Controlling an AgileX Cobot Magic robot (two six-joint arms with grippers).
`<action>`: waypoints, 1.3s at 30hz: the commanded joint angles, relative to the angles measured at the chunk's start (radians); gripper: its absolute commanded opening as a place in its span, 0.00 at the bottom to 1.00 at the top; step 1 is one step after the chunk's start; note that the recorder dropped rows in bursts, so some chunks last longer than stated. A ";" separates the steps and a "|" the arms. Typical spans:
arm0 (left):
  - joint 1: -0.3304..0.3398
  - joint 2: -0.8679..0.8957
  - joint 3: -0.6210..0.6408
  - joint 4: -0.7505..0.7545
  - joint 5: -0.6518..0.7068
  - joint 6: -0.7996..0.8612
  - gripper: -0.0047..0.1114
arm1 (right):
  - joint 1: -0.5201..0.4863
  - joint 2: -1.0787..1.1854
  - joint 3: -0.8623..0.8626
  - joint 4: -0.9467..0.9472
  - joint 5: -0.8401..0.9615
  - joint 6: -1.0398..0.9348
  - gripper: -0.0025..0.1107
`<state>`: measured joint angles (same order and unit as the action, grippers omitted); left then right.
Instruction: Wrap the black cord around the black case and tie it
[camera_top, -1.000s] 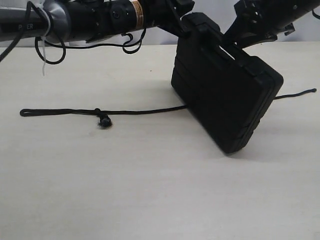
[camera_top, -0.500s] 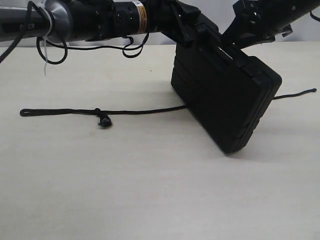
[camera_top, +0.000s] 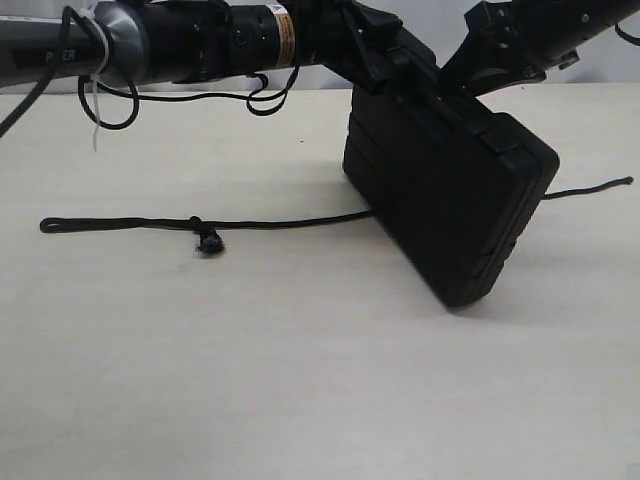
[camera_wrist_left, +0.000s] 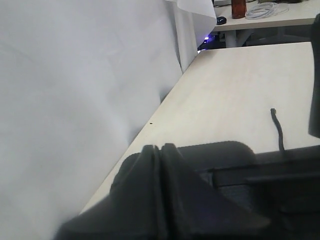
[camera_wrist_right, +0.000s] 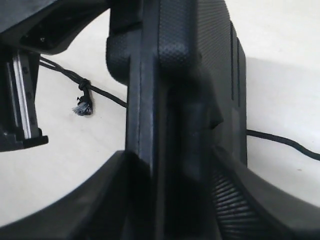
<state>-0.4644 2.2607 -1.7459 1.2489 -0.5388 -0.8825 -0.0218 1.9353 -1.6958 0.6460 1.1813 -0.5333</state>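
The task is at an early stage, in my judgement. The black case (camera_top: 450, 200) stands tilted on the desk (camera_top: 300, 380), resting on its lower edge with its upper edge lifted. The black cord (camera_top: 280, 223) lies flat on the desk in an almost straight line. Its looped end (camera_top: 48, 225) is far out on the left, with the small frayed knot (camera_top: 208, 243) beside the line. The other end comes out on the right side of the case. So the cord seems to pass under the case, but the crossing itself is hidden.

The right pincer (camera_top: 478, 80) is clamped on the upper edge of the case; in the right wrist view its jaws stand on both sides of the case body. The left pincer (camera_wrist_left: 160, 155) has its jaws together, at the upper corner of the case. It holds nothing and at most leans on it.

No part of the cord goes over the case, and no tie is made. What is left is nearly everything: bring the ends up, wrap, and tie.
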 joint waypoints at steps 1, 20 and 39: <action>-0.002 0.034 0.017 0.048 0.058 -0.015 0.04 | 0.002 0.040 -0.013 -0.130 0.023 -0.031 0.43; -0.002 0.066 0.017 0.050 0.061 -0.029 0.04 | 0.002 0.039 -0.036 -0.145 0.012 -0.192 0.43; -0.002 0.065 0.017 0.050 0.075 -0.027 0.04 | 0.142 0.041 -0.154 -0.312 0.040 -0.083 0.52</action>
<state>-0.4644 2.3053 -1.7405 1.2757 -0.4946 -0.9053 0.0904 1.9677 -1.8553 0.3493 1.2121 -0.6130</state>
